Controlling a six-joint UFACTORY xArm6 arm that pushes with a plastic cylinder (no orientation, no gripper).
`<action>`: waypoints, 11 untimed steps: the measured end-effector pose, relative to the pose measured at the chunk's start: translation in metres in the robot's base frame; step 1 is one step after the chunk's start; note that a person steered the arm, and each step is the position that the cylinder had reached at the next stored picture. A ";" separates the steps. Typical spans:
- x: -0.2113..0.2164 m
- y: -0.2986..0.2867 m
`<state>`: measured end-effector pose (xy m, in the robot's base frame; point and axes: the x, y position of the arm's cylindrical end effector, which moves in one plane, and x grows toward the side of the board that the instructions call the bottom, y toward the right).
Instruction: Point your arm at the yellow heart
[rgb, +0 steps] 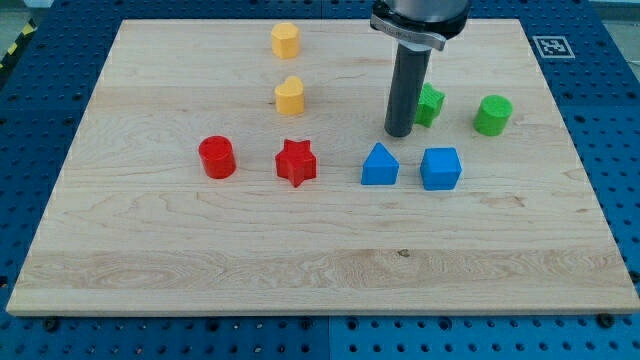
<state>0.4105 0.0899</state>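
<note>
My tip (399, 133) rests on the tabletop (200, 270), just above the blue triangle block (379, 165) and beside a green block (430, 104), perhaps a star. My tool is a bare rod with nothing to spread or pinch. The yellow heart (290, 96) sits well left, above the red star (296, 162).

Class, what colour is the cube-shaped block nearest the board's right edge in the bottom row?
Blue: the blue cube block, clearest in the camera view.
</note>
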 end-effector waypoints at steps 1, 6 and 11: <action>0.000 0.000; -0.004 -0.178; -0.056 -0.160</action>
